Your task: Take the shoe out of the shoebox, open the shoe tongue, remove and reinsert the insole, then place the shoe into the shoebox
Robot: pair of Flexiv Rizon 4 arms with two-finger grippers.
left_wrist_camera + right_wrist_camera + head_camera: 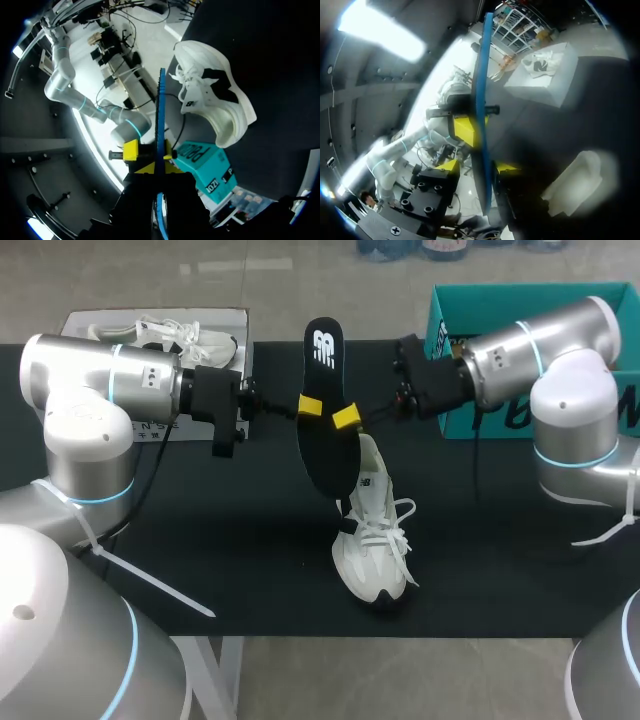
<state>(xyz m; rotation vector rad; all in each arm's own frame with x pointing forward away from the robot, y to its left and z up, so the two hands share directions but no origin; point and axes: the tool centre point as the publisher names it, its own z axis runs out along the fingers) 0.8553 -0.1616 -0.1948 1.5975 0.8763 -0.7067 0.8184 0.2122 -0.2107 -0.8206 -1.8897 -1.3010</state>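
A long black foam insole with a white logo (328, 445) hangs in the air over the middle of the black table (200, 530), tilted, its broad face turned toward the near edge. The left gripper (310, 406) has it pinched at one long edge. In the left wrist view the yellow tips sit tight against both faces of the blue-edged sheet. The right gripper (346, 418) is at the opposite edge, a little lower, and the two grippers are just beside each other. The right wrist view shows the insole edge-on ahead of it, but I cannot tell whether that gripper is really clamped on it.

Just under the insole stands the white lace-up sneaker (372, 540), upright on its sole with its toe toward the near edge and its laces loose. From above, the insole's lower end covers the heel opening, so I cannot tell whether it touches the shoe.

The teal cardboard shoebox (500, 302) sits open at the back right, with the right arm crossing in front and hiding part of its wall. At the back left is a white shoebox (80, 322) with a second white sneaker (185, 338) lying in it, behind the left arm.
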